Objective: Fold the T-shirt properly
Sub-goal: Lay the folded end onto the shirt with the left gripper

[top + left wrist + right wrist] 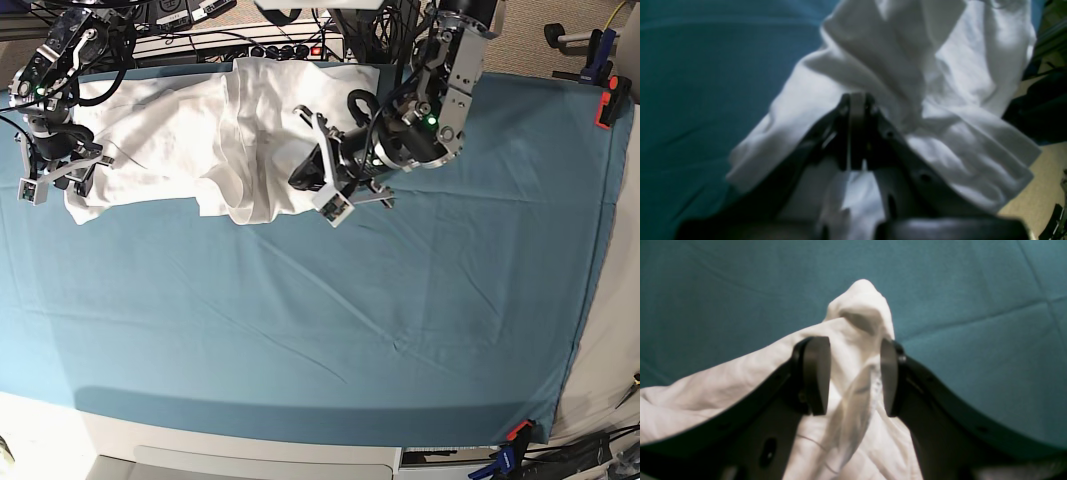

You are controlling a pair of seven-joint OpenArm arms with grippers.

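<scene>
- Base view: the T-shirt (200, 140) lies crumpled along the far edge of the teal cloth (350, 310) that covers the table, stretched sideways between the two arms.
- Base view: the right arm stands at the picture's left edge, its forearm coming down from the far corner; the right gripper (55, 180) points down at the shirt's left end.
- Right wrist view: the right gripper (851, 376) has its two flat pads apart, not pressing the T-shirt (857, 316); white fabric shows through the gap and beyond the fingertips. Whether the pads are clear of the fabric or flank some of it cannot be told.
- Base view: the left arm reaches in from the far side near the middle, bent at the wrist so the left gripper (320, 170) points towards the shirt's right edge.
- Left wrist view: the left gripper (857, 100) has its jaws together, tips meeting in front of the T-shirt (900, 66); fabric shows around and beyond the fingers, and a strip of white shows between the jaw bases. Whether the tips pinch any cloth cannot be told, as the blur hides the exact contact.
- Left wrist view: beyond the shirt the teal cloth (706, 83) shows at the left.
</scene>
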